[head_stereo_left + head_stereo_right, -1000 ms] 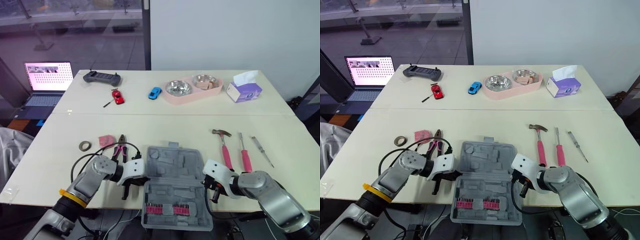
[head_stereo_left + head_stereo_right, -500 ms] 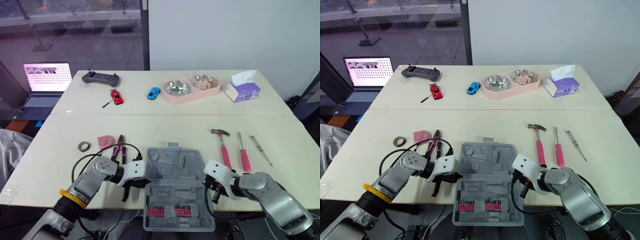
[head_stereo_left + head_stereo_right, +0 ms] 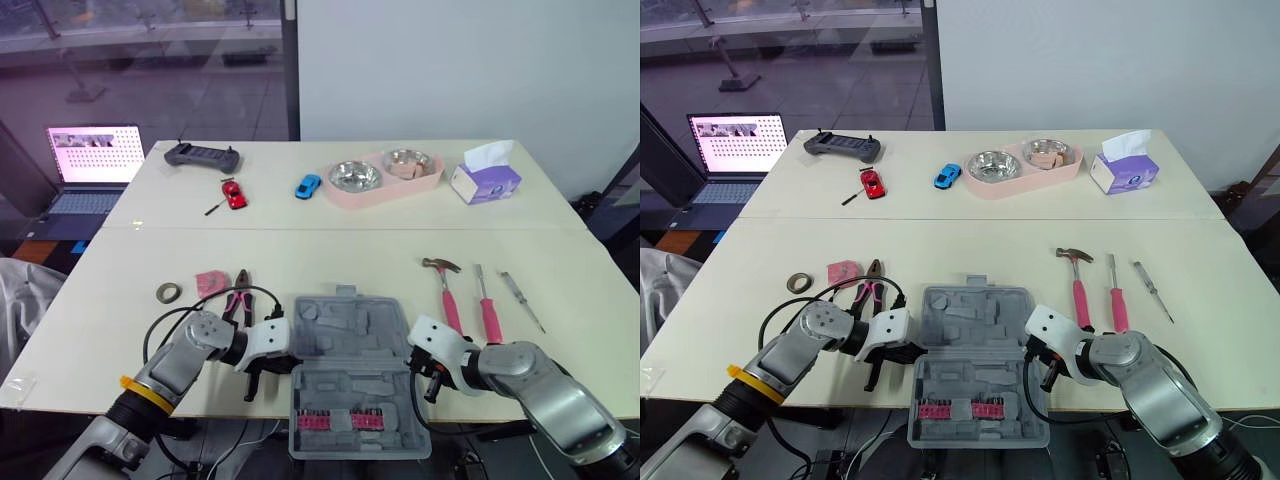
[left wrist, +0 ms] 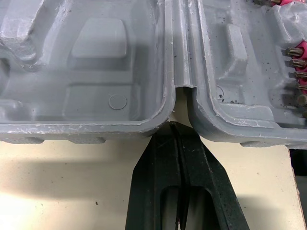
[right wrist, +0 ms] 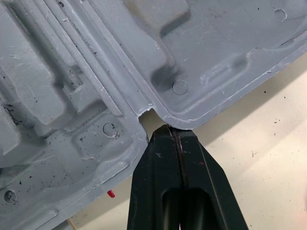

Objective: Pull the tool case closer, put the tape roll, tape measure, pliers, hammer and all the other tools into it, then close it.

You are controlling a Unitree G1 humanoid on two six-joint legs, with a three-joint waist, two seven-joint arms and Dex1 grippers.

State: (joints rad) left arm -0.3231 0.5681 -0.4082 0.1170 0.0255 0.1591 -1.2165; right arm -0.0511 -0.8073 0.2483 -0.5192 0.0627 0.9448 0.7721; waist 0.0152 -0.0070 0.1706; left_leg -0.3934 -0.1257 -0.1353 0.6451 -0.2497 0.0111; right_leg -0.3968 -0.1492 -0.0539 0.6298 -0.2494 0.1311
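The grey tool case (image 3: 350, 345) lies open at the table's front edge. Its near half holds a row of pink bits and overhangs the edge. My left gripper (image 4: 178, 125) is shut, its tips touching the hinge notch on the case's left side. My right gripper (image 5: 170, 128) is shut too, its tips at the hinge notch on the right side. Left of the case lie the tape roll (image 3: 169, 292), the pink tape measure (image 3: 211, 282) and the pliers (image 3: 239, 296). To its right lie the hammer (image 3: 448, 295), a pink-handled screwdriver (image 3: 488, 308) and a thin screwdriver (image 3: 524, 302).
On the far table stand a pink double bowl (image 3: 385, 177), a tissue box (image 3: 487, 178), a blue toy car (image 3: 310, 185), a red toy car (image 3: 235, 193) and a dark controller (image 3: 203, 155). An open laptop (image 3: 92, 165) sits beyond the far left corner.
The case has slid slightly to the right with both shut grippers still at its hinge ends. The loose tools have not moved.
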